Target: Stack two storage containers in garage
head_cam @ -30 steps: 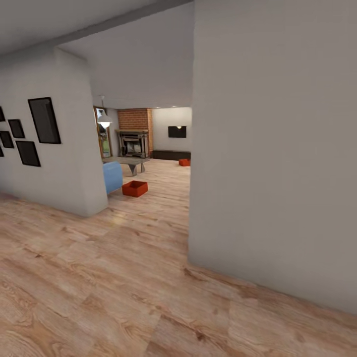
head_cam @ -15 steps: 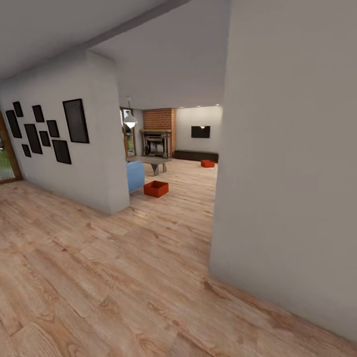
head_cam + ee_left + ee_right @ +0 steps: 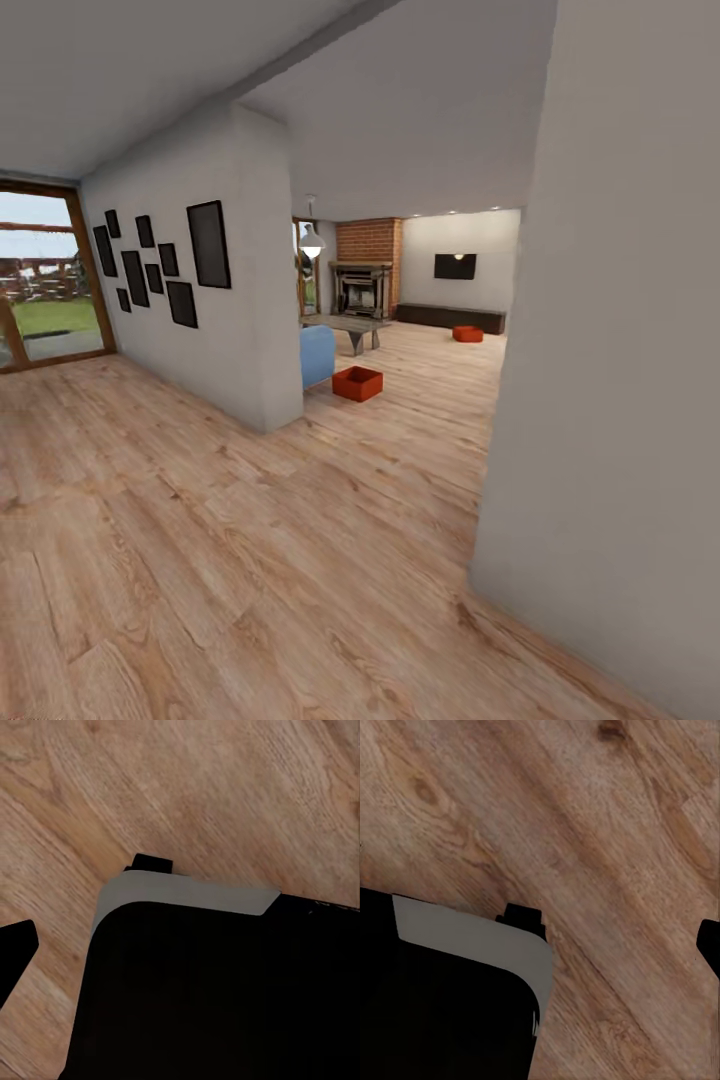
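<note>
Each end effector's fingers can be made out in part at the edge of its wrist view, and both pairs look apart. Both wrist cameras look down on the wood-plank floor (image 3: 607,810). Far ahead through the opening, one storage container (image 3: 357,383) sits on the living-room floor beside the blue sofa (image 3: 317,355); the other storage container (image 3: 467,334) lies farther right, near the dark low cabinet (image 3: 452,317).

A partition wall (image 3: 255,330) stands at 10 o'clock and carries a cluster of black picture frames (image 3: 165,262). A glazed door with a wood frame (image 3: 45,275) sits at 9 o'clock, showing grass outside. A near wall (image 3: 620,380) occupies 3 o'clock. At 12 o'clock, in the far room: a brick fireplace (image 3: 365,275), a white pendant lamp (image 3: 312,240), a wall-mounted television (image 3: 455,266) above a low dark cabinet (image 3: 450,317), a grey low table (image 3: 348,327) and the blue end of a sofa (image 3: 317,355).
</note>
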